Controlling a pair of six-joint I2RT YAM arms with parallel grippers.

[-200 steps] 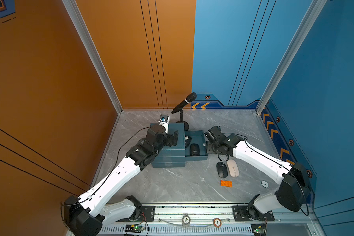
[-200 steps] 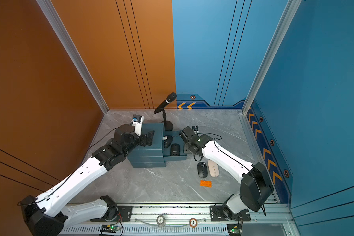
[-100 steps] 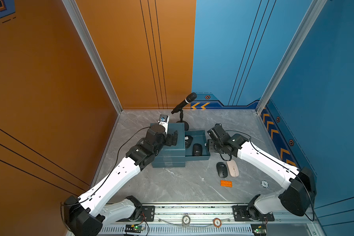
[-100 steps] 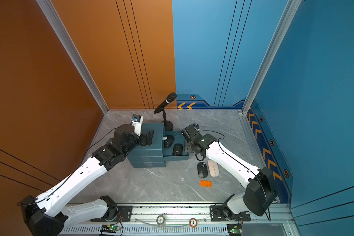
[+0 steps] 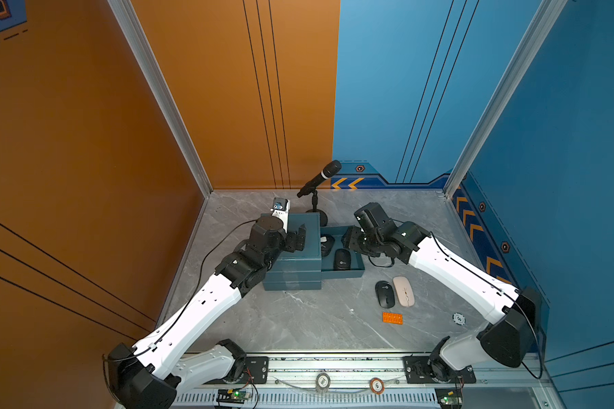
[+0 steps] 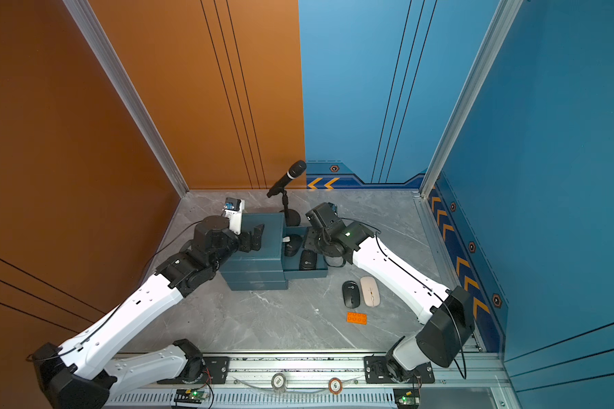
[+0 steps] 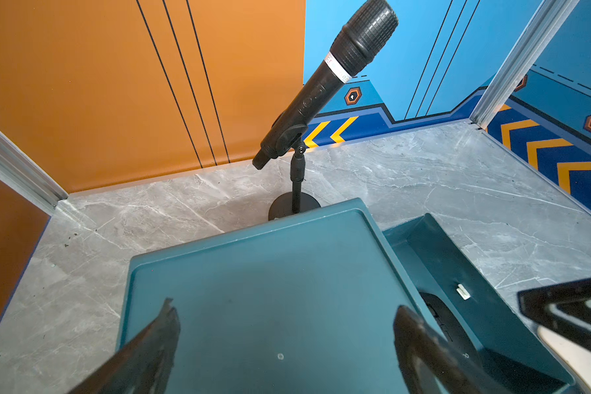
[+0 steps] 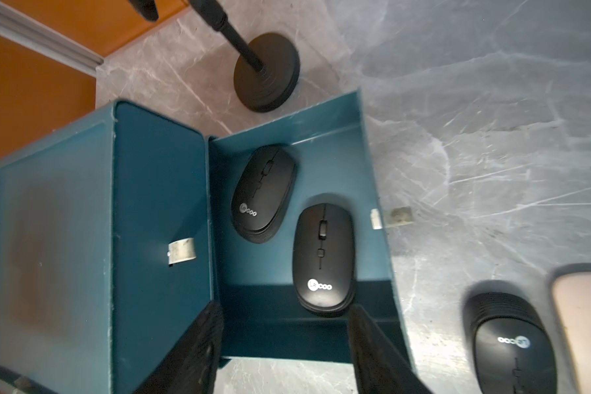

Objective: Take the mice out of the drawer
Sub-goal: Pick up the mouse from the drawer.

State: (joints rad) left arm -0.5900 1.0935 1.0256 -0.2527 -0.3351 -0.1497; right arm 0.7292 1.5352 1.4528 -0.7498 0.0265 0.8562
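Observation:
A teal cabinet (image 5: 295, 262) stands mid-table with its drawer (image 5: 344, 274) pulled out to the right. Two black mice lie in the drawer (image 8: 372, 163): one (image 8: 263, 194) near the back, one (image 8: 323, 256) near the front. They show in both top views (image 5: 342, 259) (image 6: 292, 245). Outside, a black mouse (image 5: 384, 294) and a pale pink mouse (image 5: 403, 291) lie side by side on the table. My right gripper (image 8: 284, 337) hovers open above the drawer's front part, holding nothing. My left gripper (image 7: 287, 334) is open over the cabinet top (image 7: 270, 273).
A black microphone (image 5: 319, 177) on its stand rises just behind the cabinet, its round base (image 8: 267, 71) near the drawer's back corner. An orange studded plate (image 5: 392, 317) and a small white disc (image 5: 458, 318) lie front right. Booth walls close in on three sides.
My right wrist has shifted a little toward the back over the drawer's right end. The left arm and the mice outside have stayed where they were; the two in the drawer have shifted slightly right with it.

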